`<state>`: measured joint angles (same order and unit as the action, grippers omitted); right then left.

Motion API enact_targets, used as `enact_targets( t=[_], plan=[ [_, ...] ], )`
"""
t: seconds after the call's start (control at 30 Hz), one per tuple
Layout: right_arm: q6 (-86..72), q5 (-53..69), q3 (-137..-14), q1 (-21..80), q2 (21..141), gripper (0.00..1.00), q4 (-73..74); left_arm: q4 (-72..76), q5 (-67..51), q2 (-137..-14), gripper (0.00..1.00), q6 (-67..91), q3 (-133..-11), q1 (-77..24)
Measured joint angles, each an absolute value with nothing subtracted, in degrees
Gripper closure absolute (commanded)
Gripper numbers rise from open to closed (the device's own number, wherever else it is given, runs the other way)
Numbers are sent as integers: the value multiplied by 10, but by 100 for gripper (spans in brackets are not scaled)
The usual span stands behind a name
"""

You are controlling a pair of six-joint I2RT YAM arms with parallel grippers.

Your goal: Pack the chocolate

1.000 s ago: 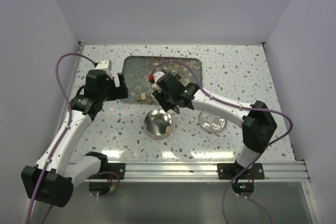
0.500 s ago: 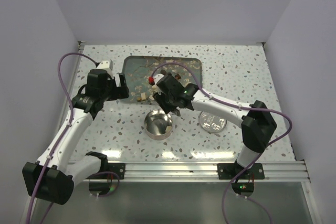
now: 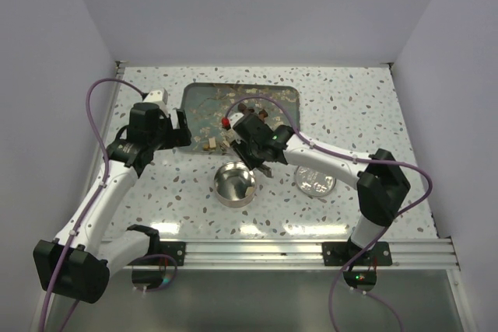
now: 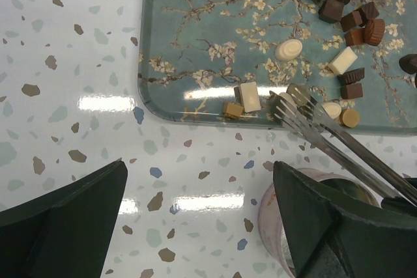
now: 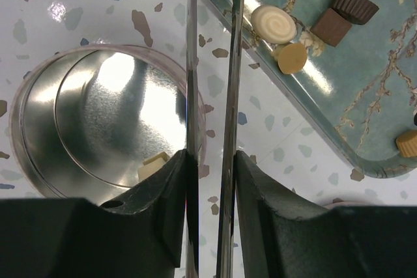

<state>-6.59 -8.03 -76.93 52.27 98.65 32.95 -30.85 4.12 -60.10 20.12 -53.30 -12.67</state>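
Several small chocolates (image 4: 249, 96) in dark brown, caramel and cream lie on the floral teal tray (image 4: 195, 30). My right gripper (image 5: 212, 157) is shut on metal tongs (image 5: 191, 63). The tongs reach from over the round tin (image 5: 19, 135) to the tray's front edge, and their tips (image 4: 287, 96) are around a cream piece. One cream piece (image 5: 155, 163) lies in the tin. My left gripper (image 4: 199, 167) is open and empty above the speckled table, just in front of the tray's left corner.
The tin's round lid (image 3: 315, 180) lies on the table right of the tin (image 3: 235, 184). The tray (image 3: 202, 99) sits at the back middle. White walls close in the left, back and right sides.
My right gripper with the tongs has shifted slightly toward the front. The left arm has hardly moved.
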Motion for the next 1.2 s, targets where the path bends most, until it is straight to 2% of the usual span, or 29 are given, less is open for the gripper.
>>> enact_targets(
  t=[0.33, 0.63, 0.9, 1.2],
  plan=[
    [-59, -96, -809, 523, 965, 67, 357, -307, 41, -601, 0, 201, -533, -127],
    [-75, -96, -801, 528, 832, 68, 411, -296, 31, -601, 0, 202, -528, -127],
    [-134, -95, -727, 575, 669, 69, 497, -279, 25, -610, 0, 202, -523, -127],
    [-203, -95, -681, 653, 618, 68, 561, -272, 21, -612, 0, 204, -510, -127]
  ],
)
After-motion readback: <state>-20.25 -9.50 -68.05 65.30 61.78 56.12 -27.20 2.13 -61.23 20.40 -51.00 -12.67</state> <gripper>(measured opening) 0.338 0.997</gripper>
